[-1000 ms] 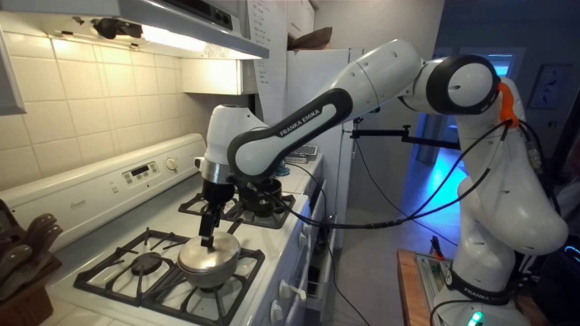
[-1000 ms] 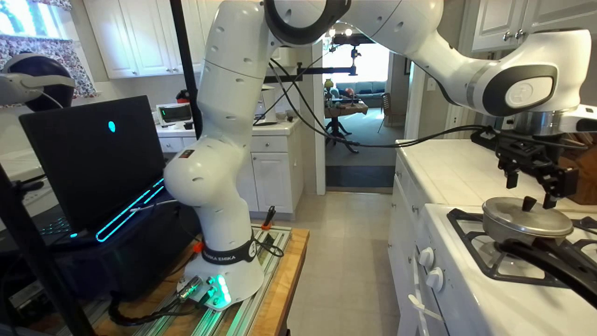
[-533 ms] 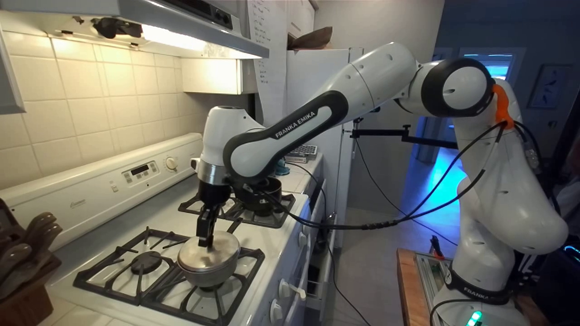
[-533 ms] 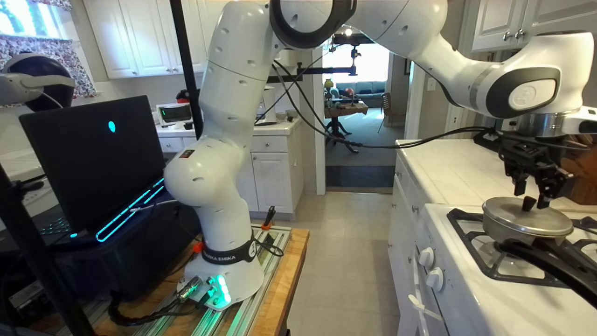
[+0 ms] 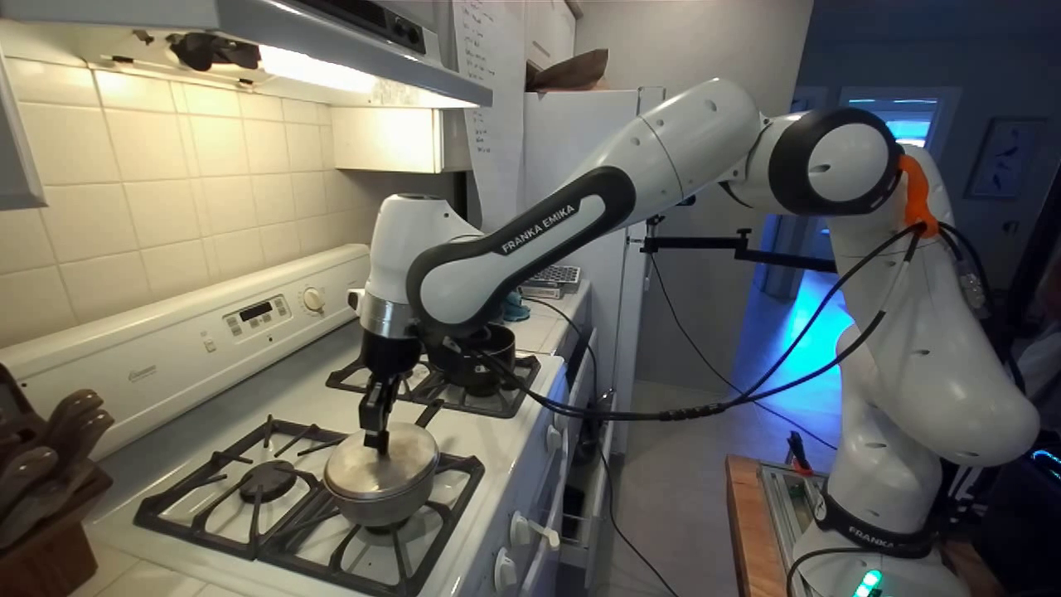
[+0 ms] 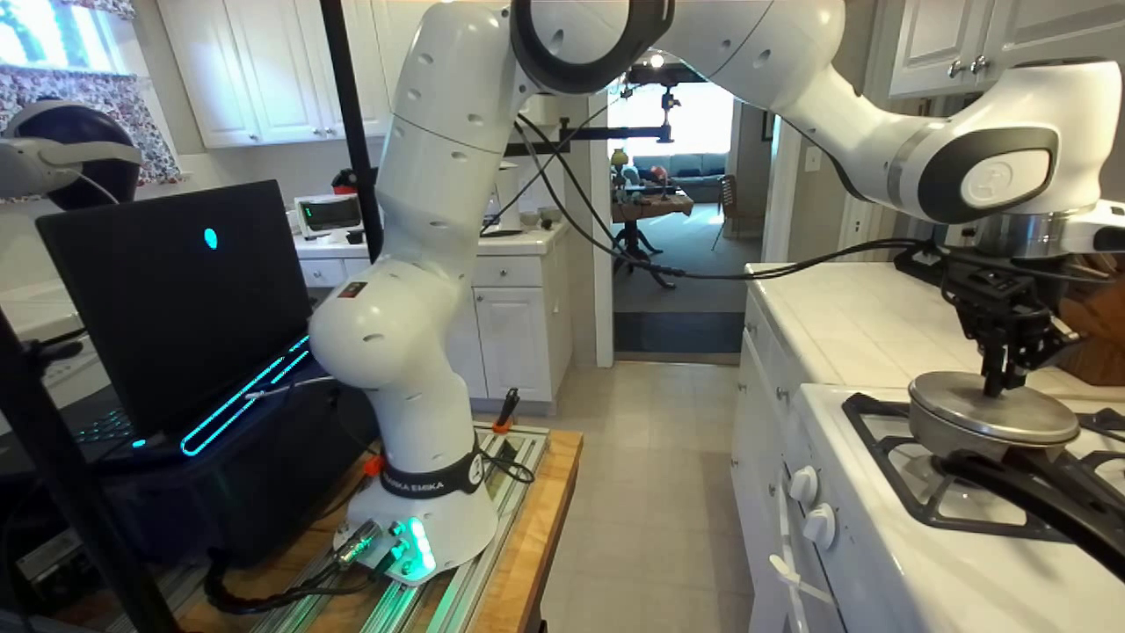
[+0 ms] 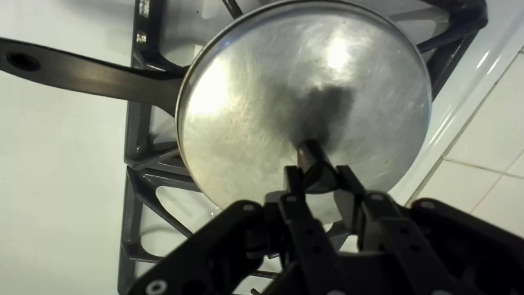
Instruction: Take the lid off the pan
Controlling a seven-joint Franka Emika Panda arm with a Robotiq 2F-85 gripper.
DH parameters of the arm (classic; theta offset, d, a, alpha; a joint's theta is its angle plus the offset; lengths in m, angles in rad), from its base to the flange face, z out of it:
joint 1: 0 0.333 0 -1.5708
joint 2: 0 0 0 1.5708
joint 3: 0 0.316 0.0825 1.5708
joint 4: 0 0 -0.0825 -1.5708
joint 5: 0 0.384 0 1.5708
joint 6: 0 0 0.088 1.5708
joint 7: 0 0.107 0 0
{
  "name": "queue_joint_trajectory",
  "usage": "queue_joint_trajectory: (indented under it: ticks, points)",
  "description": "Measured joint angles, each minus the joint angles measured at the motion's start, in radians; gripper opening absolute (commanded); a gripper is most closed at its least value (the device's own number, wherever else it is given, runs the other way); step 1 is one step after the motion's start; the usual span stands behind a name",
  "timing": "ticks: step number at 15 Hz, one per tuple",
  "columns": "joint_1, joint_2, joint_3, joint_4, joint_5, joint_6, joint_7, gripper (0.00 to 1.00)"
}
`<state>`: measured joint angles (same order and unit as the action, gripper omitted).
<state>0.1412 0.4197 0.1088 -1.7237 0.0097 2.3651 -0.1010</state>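
The round silver lid [image 7: 245, 135] lies on the pan [image 6: 949, 438], covering its inside. A dark knob [image 7: 310, 152] rises from the lid's middle. My gripper [image 7: 320, 175] points down over the lid, its two fingers pressed against the knob from either side, seen in the wrist view. In both exterior views the gripper [image 5: 376, 439] meets the lid [image 5: 398, 468] at its centre, and the lid rests level on the pan's rim. The pan's black handle [image 7: 110, 80] reaches to the left in the wrist view.
The pan stands on a black burner grate [image 5: 195, 535] of the white stove. Behind the forearm, a dark pot [image 5: 477, 365] sits on the farther grate. A knife block [image 5: 50, 514] is near the stove's corner. Stove knobs [image 6: 819, 525] line the front.
The gripper came down slightly, and its fingers, which stood wide apart, closed in on the knob. Lid and pan look unmoved.
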Motion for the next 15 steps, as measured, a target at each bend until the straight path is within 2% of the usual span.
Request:
queue_joint_trajectory:
  ticks: [8, 15]
  points:
    - [0.006, -0.001, -0.002, 0.021, -0.007, 0.000, 0.026, 0.06]
    - [0.039, -0.004, 0.000, 0.079, -0.019, 0.000, 0.033, 0.06]
